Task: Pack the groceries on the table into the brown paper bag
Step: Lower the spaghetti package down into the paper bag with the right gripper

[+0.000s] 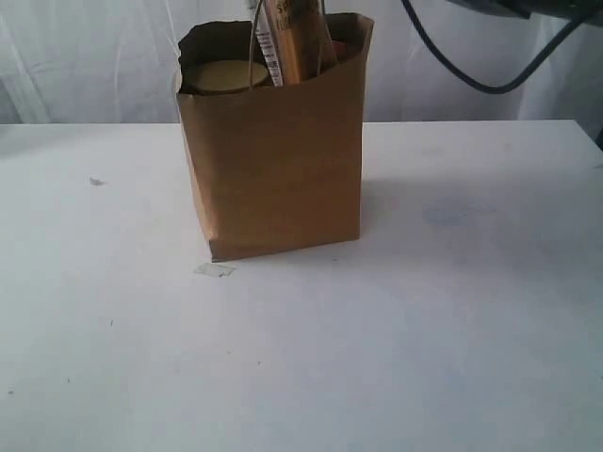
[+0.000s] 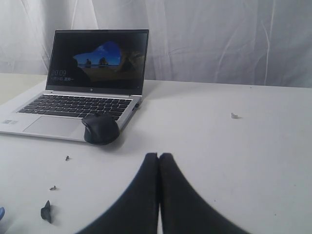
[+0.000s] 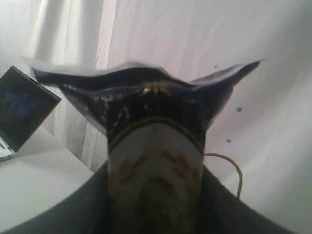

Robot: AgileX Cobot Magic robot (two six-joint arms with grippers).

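Tall kraft-brown paper bag [image 1: 273, 179] upright on the white table [image 1: 452, 311], groceries inside.
Over the table near a silver laptop [image 2: 92, 83] and black mouse [image 2: 100, 129], the left jaws are clenched together, empty; in the bag, a jar's olive-yellow lid [image 1: 226, 75] sits left; the flat blue-ended spaghetti packet [image 1: 294, 42] pokes above the rim, grasped by the right jaws.

paper bag [image 1: 273, 179] on table [image 1: 452, 330], jar [image 1: 223, 75] and spaghetti packet [image 1: 294, 38] inside
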